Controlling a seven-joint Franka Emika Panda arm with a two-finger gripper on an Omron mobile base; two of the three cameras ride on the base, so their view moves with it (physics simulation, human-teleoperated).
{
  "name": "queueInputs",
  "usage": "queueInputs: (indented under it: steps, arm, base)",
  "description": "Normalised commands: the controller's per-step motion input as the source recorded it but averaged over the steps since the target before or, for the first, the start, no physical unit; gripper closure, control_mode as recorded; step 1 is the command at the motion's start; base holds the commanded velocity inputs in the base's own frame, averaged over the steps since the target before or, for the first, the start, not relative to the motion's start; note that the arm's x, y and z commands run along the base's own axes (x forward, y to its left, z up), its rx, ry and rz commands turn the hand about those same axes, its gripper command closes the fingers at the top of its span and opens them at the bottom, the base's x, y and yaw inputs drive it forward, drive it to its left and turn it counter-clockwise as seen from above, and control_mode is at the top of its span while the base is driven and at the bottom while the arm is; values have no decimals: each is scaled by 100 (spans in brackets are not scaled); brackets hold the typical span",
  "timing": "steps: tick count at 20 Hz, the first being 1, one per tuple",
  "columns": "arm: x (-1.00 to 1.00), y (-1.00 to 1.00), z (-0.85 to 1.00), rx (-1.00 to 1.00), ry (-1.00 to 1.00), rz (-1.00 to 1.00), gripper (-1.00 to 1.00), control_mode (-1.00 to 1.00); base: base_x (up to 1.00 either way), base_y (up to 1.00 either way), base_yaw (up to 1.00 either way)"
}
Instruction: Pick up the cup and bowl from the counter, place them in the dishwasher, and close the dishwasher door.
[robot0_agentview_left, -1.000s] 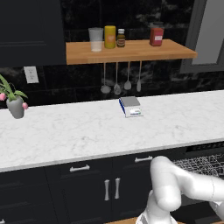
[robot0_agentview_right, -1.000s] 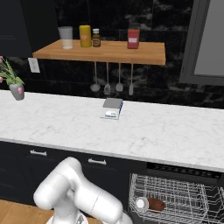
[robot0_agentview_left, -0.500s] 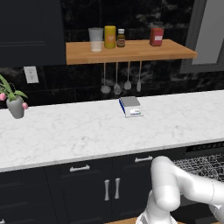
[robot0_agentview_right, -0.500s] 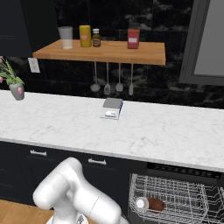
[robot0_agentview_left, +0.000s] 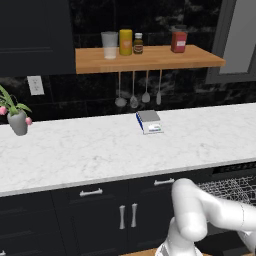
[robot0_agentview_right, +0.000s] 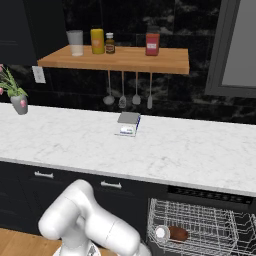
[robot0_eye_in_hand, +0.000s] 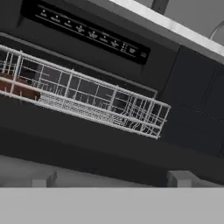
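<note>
Lying in the dishwasher (robot0_agentview_right: 200, 227) rack: bowl (robot0_agentview_right: 178, 233) beside cup (robot0_agentview_right: 161, 232).

counter (robot0_agentview_left: 100, 155): small scale (robot0_agentview_left: 149, 122), vase (robot0_agentview_left: 18, 121) (far left) | dishwasher (robot0_agentview_left: 233, 186): wire rack showing

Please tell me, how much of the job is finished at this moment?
Mostly done. The bowl and a pale cup lie together in the pulled-out rack of the dishwasher, no longer on the counter. The pincer is open and empty, facing the rack. Closing the dishwasher remains.
</note>
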Motion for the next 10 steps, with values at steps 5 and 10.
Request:
queueInputs:
  steps: [5,10]
  arm:
    - [24,-9,-100,-6,-1,1,-100,-100]
    - [17,-3,-65,-2,-6,5,-100,-100]
  base:
    - [0,0,0]
    - [0,0,0]
